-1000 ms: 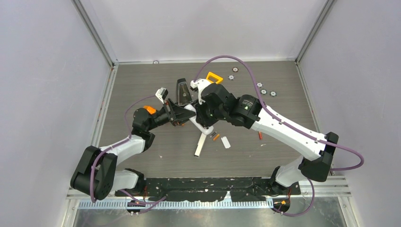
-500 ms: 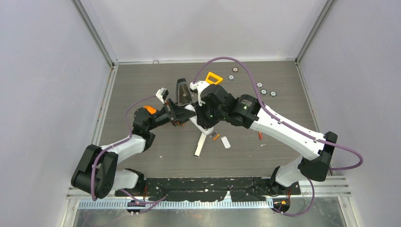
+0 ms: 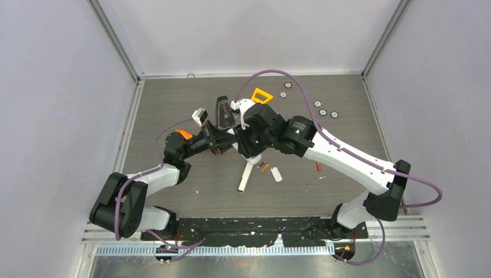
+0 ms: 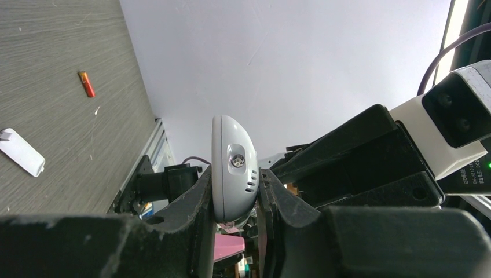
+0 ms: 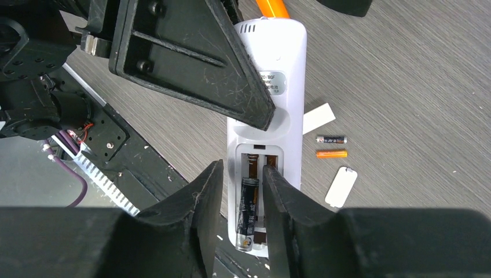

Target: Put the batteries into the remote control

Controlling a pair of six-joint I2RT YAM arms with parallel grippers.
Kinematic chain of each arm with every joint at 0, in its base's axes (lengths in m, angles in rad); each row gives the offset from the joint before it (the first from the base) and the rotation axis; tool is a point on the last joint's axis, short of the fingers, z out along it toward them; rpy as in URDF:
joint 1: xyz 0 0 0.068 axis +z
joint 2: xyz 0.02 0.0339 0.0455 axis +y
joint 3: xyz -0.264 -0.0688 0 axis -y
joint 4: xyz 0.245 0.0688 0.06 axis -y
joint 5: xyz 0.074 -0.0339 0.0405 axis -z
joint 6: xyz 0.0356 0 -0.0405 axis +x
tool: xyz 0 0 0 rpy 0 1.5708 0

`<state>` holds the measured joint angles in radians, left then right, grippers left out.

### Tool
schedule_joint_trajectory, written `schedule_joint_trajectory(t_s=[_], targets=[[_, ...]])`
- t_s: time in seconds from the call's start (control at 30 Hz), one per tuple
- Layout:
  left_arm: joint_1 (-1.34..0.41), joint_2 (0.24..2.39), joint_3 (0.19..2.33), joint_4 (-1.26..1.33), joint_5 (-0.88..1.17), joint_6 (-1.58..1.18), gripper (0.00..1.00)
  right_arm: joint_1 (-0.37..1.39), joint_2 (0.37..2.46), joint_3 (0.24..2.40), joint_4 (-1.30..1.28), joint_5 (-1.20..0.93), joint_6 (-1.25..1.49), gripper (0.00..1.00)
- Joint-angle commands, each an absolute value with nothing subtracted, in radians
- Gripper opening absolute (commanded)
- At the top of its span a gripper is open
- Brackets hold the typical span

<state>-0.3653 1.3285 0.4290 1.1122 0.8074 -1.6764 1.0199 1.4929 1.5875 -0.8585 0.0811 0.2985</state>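
Observation:
My left gripper [image 3: 223, 141] is shut on the top end of a white remote control [image 4: 234, 168] and holds it above the table. Its back faces the right wrist camera [image 5: 272, 116], with the battery compartment open. A black battery [image 5: 249, 211] lies slightly tilted in the left slot. My right gripper [image 5: 238, 214] is narrowly open with a finger on either side of that battery. A dark grey battery [image 5: 331, 139] and an orange battery [image 5: 331, 154] lie on the table beside the remote. A red battery [image 4: 87, 84] lies further right [image 3: 318, 166].
A white battery cover [image 5: 341, 186] lies near the loose batteries. A long white bar [image 3: 245, 176] lies on the table under the grippers. A black stand [image 3: 224, 113], an orange triangle [image 3: 262, 95] and several silver discs [image 3: 324, 111] sit at the back.
Both arms have stayed almost in place together with the held remote. The left grip looks the same, but the right gripper has opened a little.

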Motion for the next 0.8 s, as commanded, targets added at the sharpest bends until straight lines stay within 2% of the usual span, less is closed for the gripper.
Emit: schedule_joint_trajectory(t_s=[0.0, 0.37, 0.63, 0.77], targets=[[-0.367, 1.331, 0.437, 1.243, 0.808, -1.717, 0.00, 1.019, 1.498, 1.600, -0.840, 0.102, 0.301, 0.38], [-0.367, 1.327, 0.453, 1.270, 0.794, -1.712, 0.00, 0.974, 1.378, 1.604, -0.762, 0.099, 0.364, 0.50], [-0.367, 1.299, 0.457, 1.313, 0.739, -1.726, 0.00, 0.903, 1.209, 1.507, -0.720, 0.149, 0.481, 0.68], [-0.367, 1.287, 0.457, 1.369, 0.677, -1.777, 0.00, 0.859, 1.133, 1.420, -0.688, 0.137, 0.553, 0.81]])
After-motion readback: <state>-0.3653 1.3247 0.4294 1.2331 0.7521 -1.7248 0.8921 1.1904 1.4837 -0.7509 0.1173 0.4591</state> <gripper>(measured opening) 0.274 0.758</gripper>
